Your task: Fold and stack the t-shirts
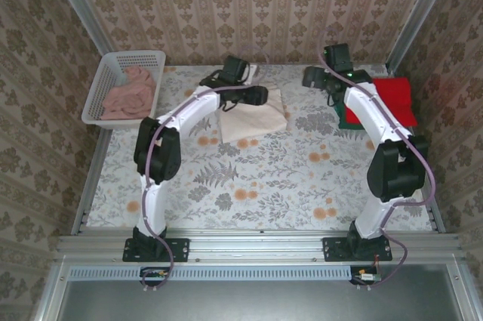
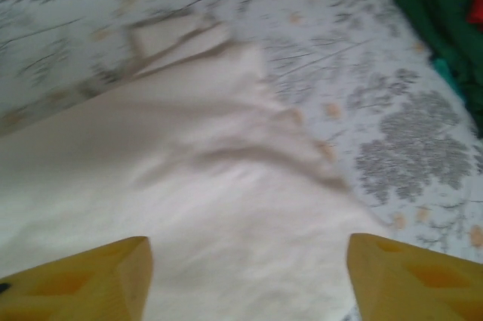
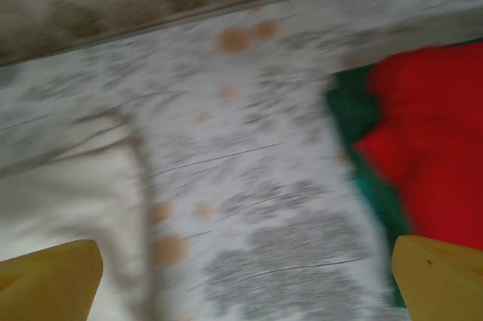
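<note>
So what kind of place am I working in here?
Probably a staged test cell dressed as a room: wallpapered panels, bare metal framing, and a floral-covered table.

Cream-white t-shirt (image 1: 253, 115): you're looking at soft matt cloth, smooth in weave, gently creased.
Red t-shirt (image 1: 396, 98): plain matt cloth, far right.
Green t-shirt (image 2: 441, 19): dark matt cloth.
Surface (image 1: 264, 181): matt floral-printed covering, flat and smooth.
Basket (image 1: 96, 98): white plastic lattice, far left, with a slight sheen; you'll see crumpled pinkish cloth (image 1: 130, 94) inside.
Left claw (image 2: 247, 268), right claw (image 3: 247, 268): your fingers are yellow matt plastic.
Arm shells (image 1: 189, 113): glossy white, with black joints.
Rail (image 1: 256, 244): dull grey metal, near edge.
</note>
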You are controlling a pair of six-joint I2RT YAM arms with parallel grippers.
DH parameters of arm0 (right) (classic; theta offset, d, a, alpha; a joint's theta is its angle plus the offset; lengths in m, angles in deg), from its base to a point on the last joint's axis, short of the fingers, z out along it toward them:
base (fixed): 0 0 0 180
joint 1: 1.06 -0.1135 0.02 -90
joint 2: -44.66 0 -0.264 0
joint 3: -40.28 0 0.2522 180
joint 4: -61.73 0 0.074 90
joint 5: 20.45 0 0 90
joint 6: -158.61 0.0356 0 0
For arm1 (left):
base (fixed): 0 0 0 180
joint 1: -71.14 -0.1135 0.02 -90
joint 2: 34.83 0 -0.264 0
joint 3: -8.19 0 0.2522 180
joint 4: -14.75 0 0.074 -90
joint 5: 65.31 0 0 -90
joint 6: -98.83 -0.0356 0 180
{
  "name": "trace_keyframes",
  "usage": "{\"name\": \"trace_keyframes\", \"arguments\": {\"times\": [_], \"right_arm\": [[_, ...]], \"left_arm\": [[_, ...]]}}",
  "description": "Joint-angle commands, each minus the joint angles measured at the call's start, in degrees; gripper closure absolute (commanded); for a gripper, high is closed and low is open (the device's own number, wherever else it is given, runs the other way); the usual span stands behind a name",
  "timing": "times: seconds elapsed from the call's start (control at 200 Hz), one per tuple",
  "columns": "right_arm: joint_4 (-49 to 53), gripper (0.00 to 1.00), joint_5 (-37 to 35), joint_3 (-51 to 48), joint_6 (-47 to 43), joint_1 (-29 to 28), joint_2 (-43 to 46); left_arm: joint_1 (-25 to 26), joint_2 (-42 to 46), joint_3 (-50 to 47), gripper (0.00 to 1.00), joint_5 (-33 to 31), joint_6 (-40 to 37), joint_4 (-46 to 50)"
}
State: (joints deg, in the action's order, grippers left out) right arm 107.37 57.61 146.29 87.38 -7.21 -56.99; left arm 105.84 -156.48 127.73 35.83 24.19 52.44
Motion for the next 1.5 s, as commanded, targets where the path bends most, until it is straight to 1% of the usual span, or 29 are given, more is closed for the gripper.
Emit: {"name": "trace_keyframes", "arguments": {"times": [0.0,0.095,0.125,0.195,0.26,0.335,0.42,0.52,0.605,0.735,0.96,1.1,1.2,1.3,1.37,1.495], "right_arm": [[7.42,0.00,-12.24,2.70,-5.72,5.77,-6.01],[9.68,0.00,-11.37,7.31,-6.40,9.42,-11.47],[9.56,0.00,-9.98,8.17,-6.73,10.20,-12.90],[9.21,0.00,-3.35,10.01,-7.63,12.28,-16.02],[10.48,0.00,1.63,12.23,-8.34,13.22,-18.77],[12.28,0.00,3.20,13.77,-8.05,13.27,-20.74],[11.10,0.00,5.60,12.59,-7.77,13.18,-20.79],[11.09,0.00,10.26,12.08,-7.43,13.09,-20.93],[12.24,0.00,14.68,12.01,-7.45,12.43,-21.05],[13.64,0.00,17.08,10.63,-7.45,10.54,-20.16],[11.36,0.00,17.94,4.14,-5.78,7.89,-15.78],[11.27,0.00,14.75,4.22,-5.23,7.68,-13.52],[14.00,0.00,8.42,8.55,-4.53,8.97,-12.99],[16.55,0.00,3.95,12.77,-3.89,11.33,-12.98],[15.62,0.00,3.09,13.69,-4.57,13.20,-13.27],[16.40,0.00,2.66,16.25,-5.56,16.42,-16.88]], "left_arm": [[1.11,-5.22,0.34,0.19,-0.87,-3.31,-2.77],[1.98,-8.49,0.67,0.04,-1.72,-3.85,-3.26],[2.06,-9.03,0.31,0.00,-1.40,-3.75,-3.29],[2.04,-8.74,-1.98,0.00,-0.94,-3.58,-3.09],[1.91,-6.43,-7.41,0.00,-1.33,-3.75,-4.48],[1.77,-2.40,-14.65,0.00,-1.35,-4.12,-6.73],[1.62,2.87,-22.97,0.00,-2.35,-4.41,-8.62],[1.37,8.30,-31.12,0.00,-2.83,-4.10,-11.27],[0.95,11.29,-36.02,0.00,-3.14,-3.71,-12.78],[-0.28,12.99,-39.83,0.00,-2.54,-2.90,-13.69],[-2.09,13.63,-42.36,0.00,-0.67,-1.97,-15.48],[-2.27,13.38,-41.73,0.00,-0.07,-2.15,-15.29],[-2.27,12.89,-41.25,0.00,0.27,-2.22,-14.95],[-2.27,12.51,-41.39,0.00,0.36,-2.02,-15.21],[-2.27,12.19,-41.51,0.00,0.38,-1.83,-15.48],[-2.35,11.96,-41.48,0.00,0.47,-1.86,-15.35]]}}
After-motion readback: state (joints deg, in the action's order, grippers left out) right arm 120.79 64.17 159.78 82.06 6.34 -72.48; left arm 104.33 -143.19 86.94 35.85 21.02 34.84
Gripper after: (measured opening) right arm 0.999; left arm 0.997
